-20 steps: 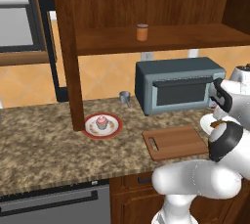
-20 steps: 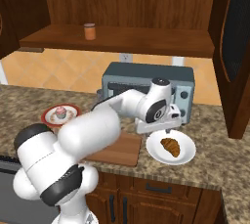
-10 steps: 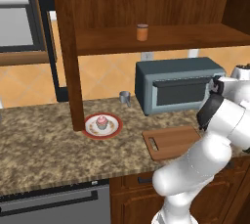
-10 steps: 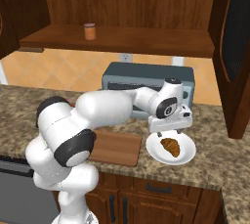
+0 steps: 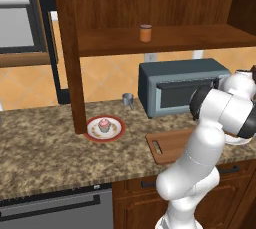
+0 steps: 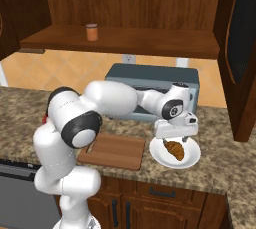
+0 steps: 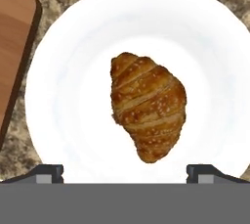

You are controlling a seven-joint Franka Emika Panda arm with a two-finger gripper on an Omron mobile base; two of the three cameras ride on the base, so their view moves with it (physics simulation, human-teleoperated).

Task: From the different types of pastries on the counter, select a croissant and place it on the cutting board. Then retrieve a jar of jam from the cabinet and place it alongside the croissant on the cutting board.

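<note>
fingers (image 7: 125, 173): spread wide, grasping nothing
croissant (image 7: 148, 105): frame centre, on white plate (image 7: 73, 71)
cutting board (image 6: 114, 151): left of plate

Even, shadowless rendered light fills both base views, bright on the tan wall tiles and dimmer inside the dark cabinet (image 5: 150, 3), with soft highlights on the arm's white shells. Seen from the hand, the white plate (image 7: 73, 71) glows almost blown out around the sharply textured croissant (image 7: 148, 112). The speckled bench (image 5: 45, 158) looks slightly coarse, without blur
</note>
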